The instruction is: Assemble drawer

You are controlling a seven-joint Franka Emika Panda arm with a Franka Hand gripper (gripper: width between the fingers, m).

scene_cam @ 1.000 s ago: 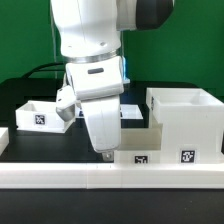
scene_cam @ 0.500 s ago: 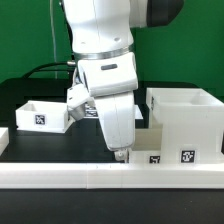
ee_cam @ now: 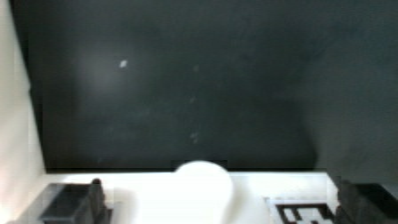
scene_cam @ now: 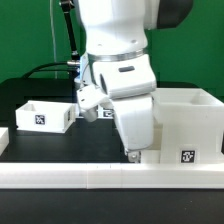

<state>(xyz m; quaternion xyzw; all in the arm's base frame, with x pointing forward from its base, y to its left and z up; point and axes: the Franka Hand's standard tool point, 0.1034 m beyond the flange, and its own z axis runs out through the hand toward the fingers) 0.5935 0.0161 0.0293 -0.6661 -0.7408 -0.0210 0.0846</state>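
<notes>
My gripper [scene_cam: 133, 154] hangs low near the front of the table, just left of the tall white box shell [scene_cam: 190, 120] in the exterior view. It hides most of a small white tray [scene_cam: 152, 156] sticking out of the shell's left side. In the wrist view the gripper [ee_cam: 219, 206] is open. Its dark fingers [ee_cam: 75, 203] stand wide apart on either side of that tray's white face [ee_cam: 249, 205], which has a round knob [ee_cam: 201, 184] and a tag [ee_cam: 304, 211]. A second open-top tray [scene_cam: 40, 115] with a tag sits at the exterior view's left.
A long low white rail [scene_cam: 60, 173] runs along the front of the table. The marker board [scene_cam: 106, 113] shows partly behind the arm. Black cables [scene_cam: 45, 70] hang at the back left. The wrist view shows dark table surface [ee_cam: 178, 90] beyond the tray.
The arm has moved steadily toward the exterior view's right, from mid-table to the small tray sticking out of the box shell's left side, now covering it. The small tray has been pushed further into the shell; the other tray and shell have not moved.
</notes>
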